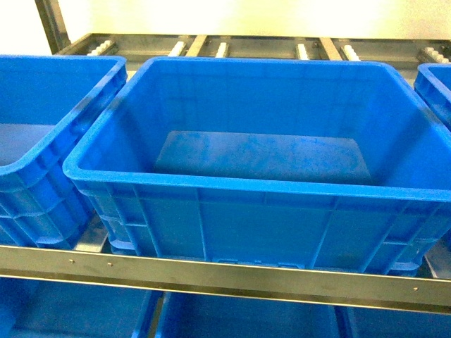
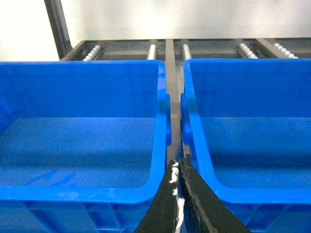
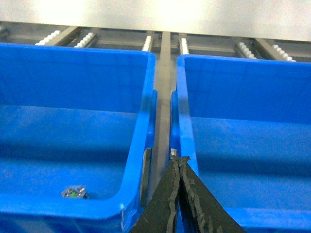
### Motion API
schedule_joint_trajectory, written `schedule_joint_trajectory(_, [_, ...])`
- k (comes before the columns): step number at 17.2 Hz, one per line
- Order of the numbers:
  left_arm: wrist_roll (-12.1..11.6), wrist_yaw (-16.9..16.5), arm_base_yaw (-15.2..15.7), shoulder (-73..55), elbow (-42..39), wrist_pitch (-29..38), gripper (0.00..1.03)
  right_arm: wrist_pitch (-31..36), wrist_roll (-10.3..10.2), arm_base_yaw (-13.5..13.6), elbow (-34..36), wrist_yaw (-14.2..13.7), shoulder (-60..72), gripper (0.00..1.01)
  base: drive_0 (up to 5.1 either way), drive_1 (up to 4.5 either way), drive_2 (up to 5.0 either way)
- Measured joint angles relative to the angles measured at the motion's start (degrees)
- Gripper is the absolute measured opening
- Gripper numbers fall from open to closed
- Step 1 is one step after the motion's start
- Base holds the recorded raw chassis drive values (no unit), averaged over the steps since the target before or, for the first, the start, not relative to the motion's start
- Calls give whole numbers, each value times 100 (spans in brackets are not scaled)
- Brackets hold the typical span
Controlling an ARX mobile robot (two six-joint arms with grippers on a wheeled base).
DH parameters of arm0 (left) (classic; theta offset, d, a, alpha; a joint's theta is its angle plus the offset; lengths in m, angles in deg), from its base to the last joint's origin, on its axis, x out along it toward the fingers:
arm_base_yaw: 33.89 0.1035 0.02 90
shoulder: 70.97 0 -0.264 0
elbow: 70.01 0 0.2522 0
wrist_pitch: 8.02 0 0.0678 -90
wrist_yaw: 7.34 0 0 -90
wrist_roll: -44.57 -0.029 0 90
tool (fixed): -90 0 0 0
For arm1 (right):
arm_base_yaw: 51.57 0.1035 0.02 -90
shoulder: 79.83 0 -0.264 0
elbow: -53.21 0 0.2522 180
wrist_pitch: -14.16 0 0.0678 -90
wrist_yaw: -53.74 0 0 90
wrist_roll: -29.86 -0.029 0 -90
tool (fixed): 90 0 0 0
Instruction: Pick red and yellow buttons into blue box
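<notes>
The red and yellow buttons are out of view in every view. A large blue box (image 1: pixel 211 184) fills the middle of the head view, and the part of its floor that shows is bare. Neither gripper appears in the head view. My left gripper (image 2: pixel 177 165) is shut with nothing in it, its tips over the gap between two blue boxes (image 2: pixel 77 194) (image 2: pixel 262 195). My right gripper (image 3: pixel 179 159) is also shut and empty, over a similar gap between two blue boxes (image 3: pixel 58 204) (image 3: pixel 272 213).
More blue boxes stand at the left (image 1: pixel 42 176) and right (image 1: pixel 433 88) of the shelf, with others below. A metal front rail (image 1: pixel 225 276) and roller tracks (image 1: pixel 303 51) frame the rack. A small grey-and-green object (image 3: pixel 74 192) lies in the left box's near corner in the right wrist view.
</notes>
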Motion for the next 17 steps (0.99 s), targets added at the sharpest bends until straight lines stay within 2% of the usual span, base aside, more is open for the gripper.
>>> schedule_joint_trajectory(2, [0,-66,63,402,-214,-262,2,-179,2,11,208,35,-396,2,0,0,0])
schedule_joint_trajectory(3, [2,-417,472,966,-413,-632,2,-485,2,11,431,33,-979,2,0,0,0])
schedule_joint_trajectory(5, [4,-481,457,2660,-748,-1926,2,-1720,2,11,876,33,-2647,2,0,0,0])
schedule_joint_trajectory(7, [4,-481,457,3261,-785,-2465,2,-2260,2,11,977,33,-3281,2,0,0,0])
schedule_joint_trajectory(13, [4,-483,457,4579,-789,-3665,2,-3534,2,11,1003,33,-4710,2,0,0,0])
schedule_joint_trajectory(17, [4,-483,457,5101,-789,-4175,2,-4100,2,11,1005,33,-5302,2,0,0,0])
